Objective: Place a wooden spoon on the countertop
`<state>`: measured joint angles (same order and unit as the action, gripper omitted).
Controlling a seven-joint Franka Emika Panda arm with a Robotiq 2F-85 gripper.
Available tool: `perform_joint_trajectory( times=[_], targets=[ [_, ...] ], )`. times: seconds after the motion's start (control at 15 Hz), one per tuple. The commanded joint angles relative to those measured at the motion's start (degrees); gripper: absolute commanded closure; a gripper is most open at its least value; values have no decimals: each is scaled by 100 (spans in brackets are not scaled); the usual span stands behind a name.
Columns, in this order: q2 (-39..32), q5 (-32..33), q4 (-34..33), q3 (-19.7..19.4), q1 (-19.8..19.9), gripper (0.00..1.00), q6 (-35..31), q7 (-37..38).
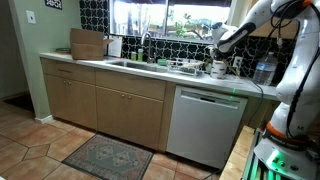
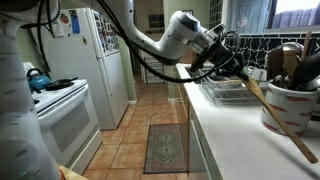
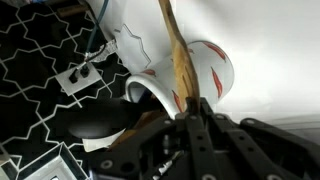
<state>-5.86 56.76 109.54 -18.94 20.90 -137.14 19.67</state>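
Pale kitchen bench [image 2: 225, 135] runs along the windowed wall; over it we see the pincer [image 2: 222, 62] clamped on the wooden spoon [image 2: 280, 122], which slants downward past a white crock [image 2: 290, 105].

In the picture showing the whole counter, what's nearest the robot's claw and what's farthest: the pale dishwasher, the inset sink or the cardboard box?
From the gripper:
1. Pale dishwasher, just below it.
2. Inset sink, midway along.
3. Cardboard box, standing at the far end.
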Motion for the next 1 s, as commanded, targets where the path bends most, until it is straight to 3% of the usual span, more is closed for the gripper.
perform_joint_trajectory(
  times=[0.0,0.2,0.27,0.93],
  targets=[
    [-62,-26,-35,-65,-48,94,-31,7],
    [-54,-28,-40,-63,-59,94,-30,5],
    [-46,-28,-41,-62,-62,99,-30,4],
    [-486,1684,107,79,-441,99,618,993]
  ],
)
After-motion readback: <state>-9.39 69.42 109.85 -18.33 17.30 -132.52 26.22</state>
